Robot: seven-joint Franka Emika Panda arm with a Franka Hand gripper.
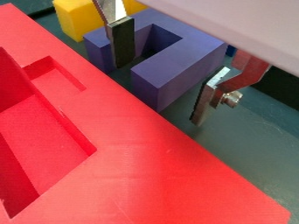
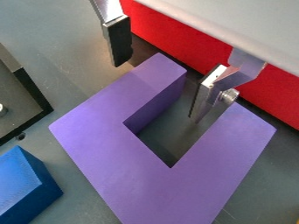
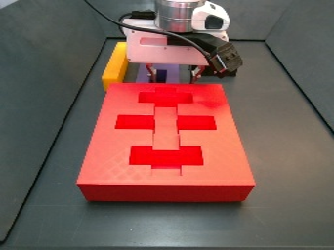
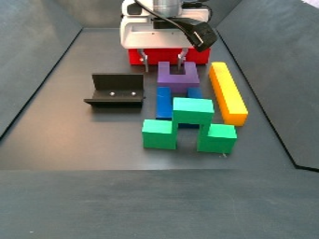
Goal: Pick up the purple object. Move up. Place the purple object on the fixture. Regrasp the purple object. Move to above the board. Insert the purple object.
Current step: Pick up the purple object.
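Note:
The purple object is a U-shaped block lying flat on the floor beside the red board. It also shows in a wrist view and in both side views. My gripper is open and low over the block, also seen in a wrist view. It straddles one prong, with one finger down in the slot and the other finger outside that prong. The pads do not touch the block. The black fixture stands apart on the floor.
A yellow bar lies beside the purple block, also seen in a wrist view. A blue block and a green block lie close to it. The board fills the middle of the floor. Dark walls enclose the work area.

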